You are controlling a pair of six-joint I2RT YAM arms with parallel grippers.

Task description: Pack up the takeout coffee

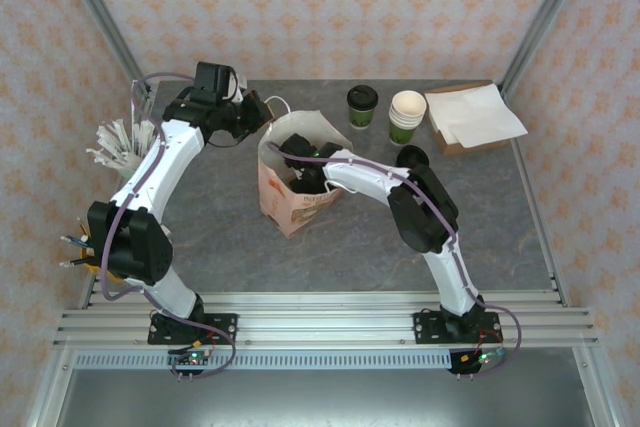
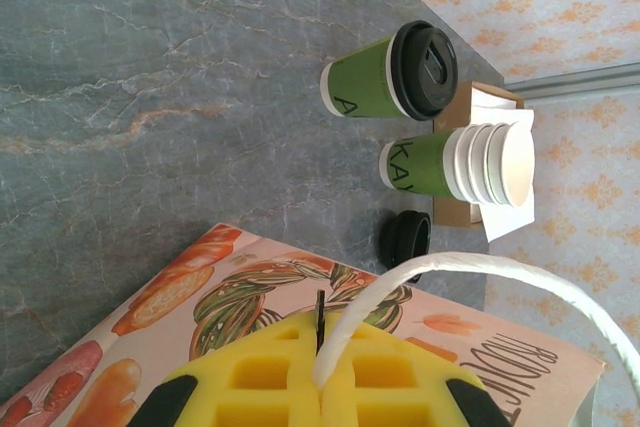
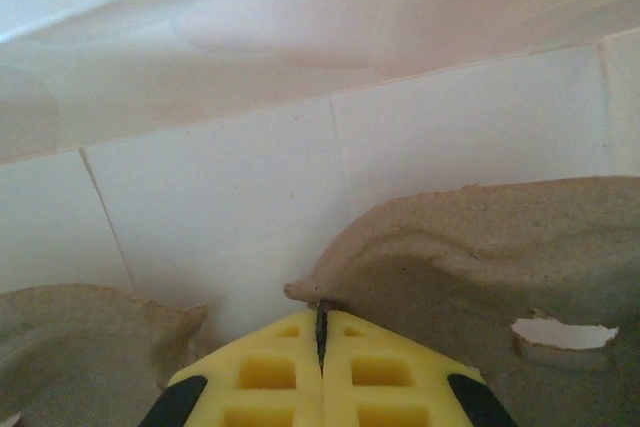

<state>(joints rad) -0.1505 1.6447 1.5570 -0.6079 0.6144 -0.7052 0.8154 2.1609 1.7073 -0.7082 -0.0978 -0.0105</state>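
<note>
The takeout coffee (image 1: 362,107), a dark-green cup under a black lid, stands at the back of the table, right of the paper bag; the left wrist view shows this cup (image 2: 385,77) too. The printed paper bag (image 1: 295,197) stands open at the centre. My left gripper (image 1: 255,119) is shut on the bag's white rope handle (image 2: 470,272), its fingertips (image 2: 322,342) pinching the cord. My right gripper (image 1: 300,162) reaches down inside the bag. Its jaws (image 3: 321,322) are shut on the edge of a brown pulp cup tray (image 3: 480,277) against the bag's white inner wall.
A stack of lidless green cups (image 1: 406,115) stands right of the coffee, with a loose black lid (image 1: 413,157) in front. A cardboard box of white napkins (image 1: 470,117) lies at the back right. A cup of white sticks (image 1: 120,142) stands at the left edge.
</note>
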